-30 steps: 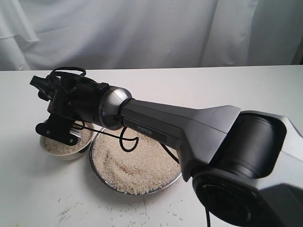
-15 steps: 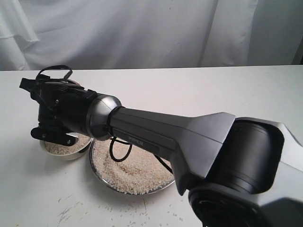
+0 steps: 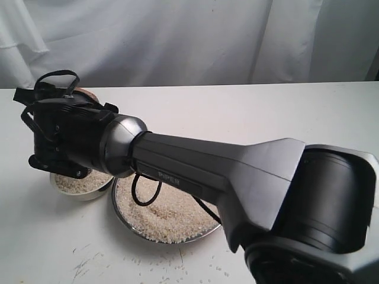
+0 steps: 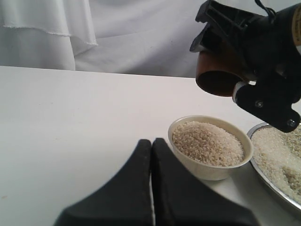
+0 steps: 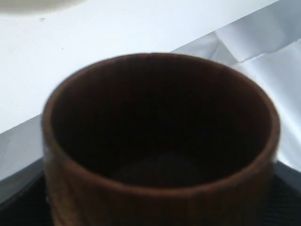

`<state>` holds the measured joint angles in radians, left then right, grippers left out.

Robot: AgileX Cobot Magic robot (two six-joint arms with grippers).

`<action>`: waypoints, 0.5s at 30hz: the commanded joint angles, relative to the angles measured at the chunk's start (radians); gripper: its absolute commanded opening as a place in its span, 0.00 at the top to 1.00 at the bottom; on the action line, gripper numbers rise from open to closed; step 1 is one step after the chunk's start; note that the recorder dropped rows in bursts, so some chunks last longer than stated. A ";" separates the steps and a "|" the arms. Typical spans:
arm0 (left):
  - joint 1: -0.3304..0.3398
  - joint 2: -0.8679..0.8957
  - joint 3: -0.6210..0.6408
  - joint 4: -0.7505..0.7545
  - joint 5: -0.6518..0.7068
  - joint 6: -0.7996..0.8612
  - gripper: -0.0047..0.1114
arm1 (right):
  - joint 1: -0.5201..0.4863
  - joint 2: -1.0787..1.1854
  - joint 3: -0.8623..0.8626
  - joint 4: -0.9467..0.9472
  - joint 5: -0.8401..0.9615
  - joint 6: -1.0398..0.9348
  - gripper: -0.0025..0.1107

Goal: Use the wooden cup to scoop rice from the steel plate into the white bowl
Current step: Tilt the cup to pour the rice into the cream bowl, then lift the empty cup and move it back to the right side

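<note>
The wooden cup (image 4: 217,71) hangs tilted above the white bowl (image 4: 190,160), with my right gripper (image 4: 237,70) shut on it. In the right wrist view the cup (image 5: 160,197) fills the frame and its dark inside looks empty. Rice (image 4: 207,141) is heaped in the bowl. The steel plate (image 3: 121,220) stands beside the bowl (image 3: 89,194) and holds a wide layer of rice (image 3: 169,216). My right gripper (image 3: 59,142) reaches across over the bowl and hides most of the cup. My left gripper (image 4: 151,141) is shut and empty, held well above the table, some way short of the bowl.
Loose grains (image 3: 177,266) lie scattered on the white table in front of the plate. A white curtain (image 3: 177,35) hangs behind the table. The long right arm (image 3: 225,165) crosses over the plate.
My right gripper has moved left and risen over the bowl with the cup, turning at the wrist. The bowl and plate have stayed put.
</note>
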<state>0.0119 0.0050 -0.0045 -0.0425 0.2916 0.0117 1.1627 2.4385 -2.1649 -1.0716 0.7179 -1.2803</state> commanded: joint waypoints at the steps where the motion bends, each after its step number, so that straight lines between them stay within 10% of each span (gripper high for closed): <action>1: -0.002 -0.005 0.005 -0.001 -0.006 -0.003 0.96 | -0.008 -0.024 0.005 0.061 0.042 0.135 0.98; 15: -0.002 -0.005 0.005 -0.001 -0.006 -0.003 0.96 | -0.333 -0.113 0.005 1.168 -0.078 0.256 0.98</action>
<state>0.0119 0.0050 -0.0045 -0.0425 0.2916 0.0117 0.8821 2.3613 -2.1649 -0.1082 0.7021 -1.0290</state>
